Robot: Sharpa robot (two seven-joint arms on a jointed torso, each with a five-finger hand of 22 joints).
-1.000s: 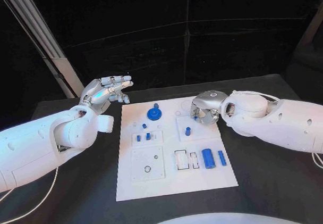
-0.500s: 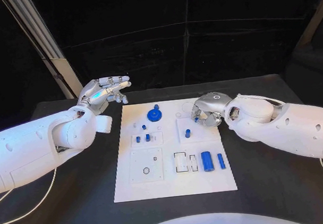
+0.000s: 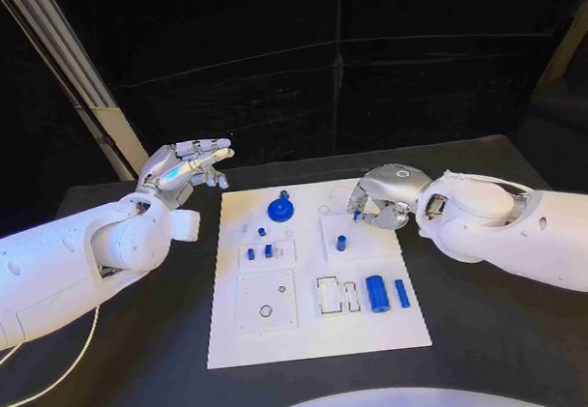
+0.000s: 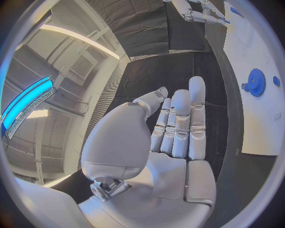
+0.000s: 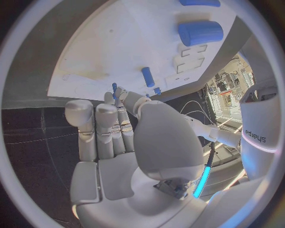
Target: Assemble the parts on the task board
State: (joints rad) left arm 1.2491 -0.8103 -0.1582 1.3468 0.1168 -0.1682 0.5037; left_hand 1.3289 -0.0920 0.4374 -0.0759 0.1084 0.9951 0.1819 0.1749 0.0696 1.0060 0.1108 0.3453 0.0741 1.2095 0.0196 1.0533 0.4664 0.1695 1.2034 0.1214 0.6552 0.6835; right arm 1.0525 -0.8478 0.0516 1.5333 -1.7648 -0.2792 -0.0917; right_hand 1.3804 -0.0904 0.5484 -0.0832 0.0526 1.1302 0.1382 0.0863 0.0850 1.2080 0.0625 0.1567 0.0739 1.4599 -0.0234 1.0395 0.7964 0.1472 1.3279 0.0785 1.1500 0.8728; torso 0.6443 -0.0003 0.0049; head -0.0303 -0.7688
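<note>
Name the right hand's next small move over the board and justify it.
Probably carry the small blue peg in the right hand onward over the task board: the hand hovers at the board's edge holding the peg, fingers curled.

The word "sharpa" is seen printed in dark letters on a white part of the robot, caught in the right wrist view with the lettering turned upside down. No other text, number, label or sign can be read on the white rectangular task board [image 3: 321, 337], the small blue parts, or the black table.
</note>
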